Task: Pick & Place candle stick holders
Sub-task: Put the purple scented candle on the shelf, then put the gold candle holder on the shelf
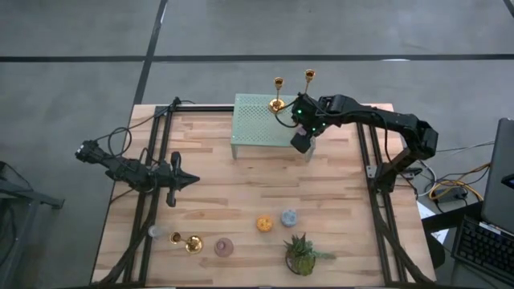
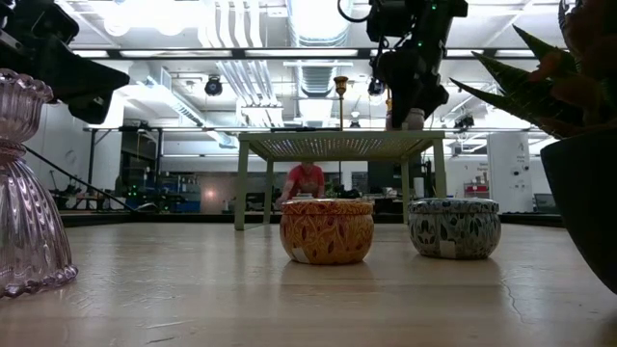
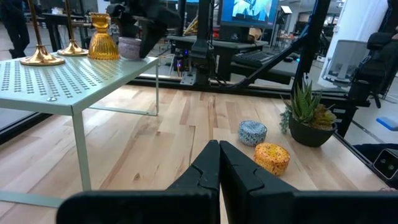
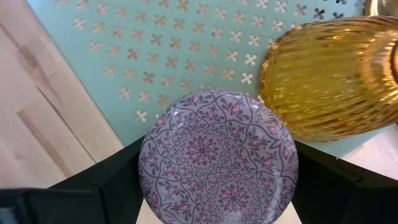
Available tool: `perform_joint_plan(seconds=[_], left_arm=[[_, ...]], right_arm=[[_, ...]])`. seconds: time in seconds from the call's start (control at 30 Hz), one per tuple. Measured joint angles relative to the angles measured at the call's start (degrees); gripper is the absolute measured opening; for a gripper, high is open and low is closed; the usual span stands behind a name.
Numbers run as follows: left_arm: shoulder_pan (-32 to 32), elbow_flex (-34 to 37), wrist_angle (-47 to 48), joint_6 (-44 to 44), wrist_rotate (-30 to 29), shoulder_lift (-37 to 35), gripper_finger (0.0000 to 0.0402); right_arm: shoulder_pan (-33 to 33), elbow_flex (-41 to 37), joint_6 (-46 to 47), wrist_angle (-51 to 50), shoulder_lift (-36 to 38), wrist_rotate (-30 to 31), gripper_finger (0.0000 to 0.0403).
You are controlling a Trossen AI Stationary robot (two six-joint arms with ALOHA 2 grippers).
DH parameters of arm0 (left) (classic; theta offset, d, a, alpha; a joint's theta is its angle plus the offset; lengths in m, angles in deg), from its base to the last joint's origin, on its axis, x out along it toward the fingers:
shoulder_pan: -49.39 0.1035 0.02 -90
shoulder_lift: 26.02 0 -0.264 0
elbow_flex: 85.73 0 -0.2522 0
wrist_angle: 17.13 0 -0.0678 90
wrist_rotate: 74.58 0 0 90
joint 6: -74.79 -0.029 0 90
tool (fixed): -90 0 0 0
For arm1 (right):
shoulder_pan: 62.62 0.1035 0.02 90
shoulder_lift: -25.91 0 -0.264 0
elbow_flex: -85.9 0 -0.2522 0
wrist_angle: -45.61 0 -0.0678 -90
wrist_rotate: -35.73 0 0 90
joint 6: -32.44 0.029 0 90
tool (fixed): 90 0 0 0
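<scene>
Two gold candle stick holders [image 1: 279,95] [image 1: 309,79] stand on their round bases on the far part of the green perforated shelf [image 1: 257,120]. A third [image 1: 189,243] lies on its side near the table's front left. My right gripper [image 1: 301,138] hangs over the shelf's right end, its fingers on either side of a purple patterned puck [image 4: 217,155], with an amber ribbed glass holder [image 4: 336,81] close beside it. My left gripper [image 3: 219,168] is shut on nothing, at the table's left [image 1: 189,181]. My right gripper has the purple puck between its two fingers, one at each side of the round wall [image 4: 144,168]. The fingers come steeply from above. The puck is level, top up, at the shelf's right end [image 3: 129,48]. Whether its underside rests on the shelf I cannot tell.
An orange puck [image 1: 264,224] and a blue puck [image 1: 288,217] sit near the front middle, with a potted plant [image 1: 301,255] at the front right. A pink glass holder [image 1: 224,247] stands beside the lying candlestick. Bare wood lies between the shelf and the pucks.
</scene>
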Motion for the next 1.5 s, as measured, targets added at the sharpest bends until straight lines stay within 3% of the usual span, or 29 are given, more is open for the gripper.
perform_joint_plan(seconds=[0.33,0.73,0.9,1.07,1.23,1.4,1.5], left_arm=[[0.02,0.0,0.0,-0.02,-0.02,0.0,0.0005],[0.01,0.0,0.0,-0.01,-0.01,0.0,0.0005],[0.02,0.0,0.0,0.0,0.0,0.0,0.0005],[0.02,0.0,0.0,0.0,0.0,0.0,0.0005],[0.02,0.0,0.0,0.0,-0.02,0.0,0.0005],[0.01,0.0,0.0,-0.01,-0.01,-0.01,0.0005],[0.02,0.0,0.0,0.0,0.0,0.0,0.0005]], right_arm=[[0.0,-0.13,-1.2,-0.01,0.0,0.08,0.0374],[0.58,6.38,-0.81,-8.75,1.09,-0.1,0.0377],[3.09,5.54,-0.26,-11.48,2.11,-0.11,0.0367],[7.02,3.5,1.0,-10.18,4.89,-0.08,0.0291],[11.39,0.43,2.74,-7.32,10.46,0.04,0.0171],[17.52,-7.5,5.21,1.68,18.65,0.04,0.0034],[22.3,-14.12,6.17,10.64,24.45,0.07,0.0019]])
